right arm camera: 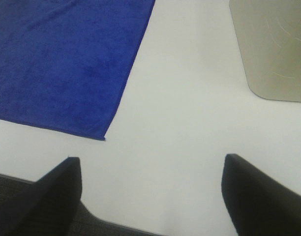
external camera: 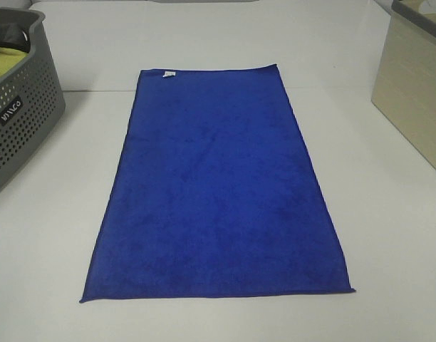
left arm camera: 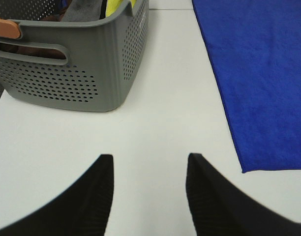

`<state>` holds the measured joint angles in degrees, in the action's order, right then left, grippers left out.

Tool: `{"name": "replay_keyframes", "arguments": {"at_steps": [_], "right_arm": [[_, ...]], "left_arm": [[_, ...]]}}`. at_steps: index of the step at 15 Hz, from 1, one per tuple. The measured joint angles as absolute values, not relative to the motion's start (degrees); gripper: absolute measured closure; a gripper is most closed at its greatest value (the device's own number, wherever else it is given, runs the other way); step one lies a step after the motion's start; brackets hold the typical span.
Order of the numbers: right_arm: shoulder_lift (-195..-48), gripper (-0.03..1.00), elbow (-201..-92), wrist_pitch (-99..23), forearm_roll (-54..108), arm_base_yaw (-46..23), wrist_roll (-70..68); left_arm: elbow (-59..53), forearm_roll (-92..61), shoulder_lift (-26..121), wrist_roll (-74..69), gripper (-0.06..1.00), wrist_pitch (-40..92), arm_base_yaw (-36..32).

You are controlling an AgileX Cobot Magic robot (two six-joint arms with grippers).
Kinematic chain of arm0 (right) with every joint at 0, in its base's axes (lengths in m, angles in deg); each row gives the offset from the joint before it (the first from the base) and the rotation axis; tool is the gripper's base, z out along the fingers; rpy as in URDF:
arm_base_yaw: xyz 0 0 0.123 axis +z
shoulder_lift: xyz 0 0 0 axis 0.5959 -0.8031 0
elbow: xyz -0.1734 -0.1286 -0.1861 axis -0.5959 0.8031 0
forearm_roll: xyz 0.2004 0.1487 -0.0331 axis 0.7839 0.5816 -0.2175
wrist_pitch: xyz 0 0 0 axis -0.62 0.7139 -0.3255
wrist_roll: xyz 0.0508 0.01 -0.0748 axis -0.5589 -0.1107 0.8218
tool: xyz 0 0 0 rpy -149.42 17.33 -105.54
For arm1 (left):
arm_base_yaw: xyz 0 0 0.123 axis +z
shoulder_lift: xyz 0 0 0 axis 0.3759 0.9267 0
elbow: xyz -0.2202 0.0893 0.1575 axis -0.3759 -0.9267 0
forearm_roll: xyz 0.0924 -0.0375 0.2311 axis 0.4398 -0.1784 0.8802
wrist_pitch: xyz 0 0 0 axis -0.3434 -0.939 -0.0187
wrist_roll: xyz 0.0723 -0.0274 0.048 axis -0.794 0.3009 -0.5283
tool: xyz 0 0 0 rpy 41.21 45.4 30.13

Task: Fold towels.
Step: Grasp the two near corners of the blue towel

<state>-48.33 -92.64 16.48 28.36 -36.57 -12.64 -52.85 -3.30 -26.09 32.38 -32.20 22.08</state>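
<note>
The left gripper (left arm camera: pixel 149 162) has its jaws spread and empty over the bare white tabletop (external camera: pixel 389 235). The right gripper (right arm camera: pixel 151 160) is spread wider, also holding nothing.

Each sits just off a near corner of the royal-blue rectangular soft-pile towel (external camera: pixel 218 192). From the high camera, the towel lies flat and fully open in the middle of the table. Its near corners are at about seven and five o'clock, and the small white tag (external camera: pixel 168 73) is on the twelve o'clock edge.

The cloth lies flush on the surface, so a shallow approach would likely brush the pile and push the corner into a wrinkle. A deep one would press the fingertips into the table. If one jaw catches hem and the other only nap, the fold would probably come up skewed, with the edges out of line.

Further out there are obstacles. The grey perforated plastic basket (external camera: pixel 18 128) stands at ten o'clock, near the left arm's path. The beige rigid bin (external camera: pixel 410 100) stands at two o'clock — a wide swing could clip either.
</note>
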Motion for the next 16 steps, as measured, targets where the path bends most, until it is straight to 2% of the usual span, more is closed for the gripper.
{"name": "replay_keyframes", "arguments": {"at_steps": [10, 13, 16], "right_arm": [[-48.4, 0.2, -92.9, 14.6, 28.4, -36.6, -12.8], [-57.0, 0.2, -93.4, 5.0, 28.4, -36.6, -15.3], [-70.8, 0.2, -93.5, -1.9, 28.4, -36.6, -15.6]], "left_arm": [[-52.4, -3.4, -25.8, 32.4, 0.49, -31.7, 22.1], [-51.6, -5.0, -20.5, 33.2, 0.49, -20.5, 22.1], [-53.5, -12.9, -7.9, 33.5, 0.49, -8.4, 22.1]]}}
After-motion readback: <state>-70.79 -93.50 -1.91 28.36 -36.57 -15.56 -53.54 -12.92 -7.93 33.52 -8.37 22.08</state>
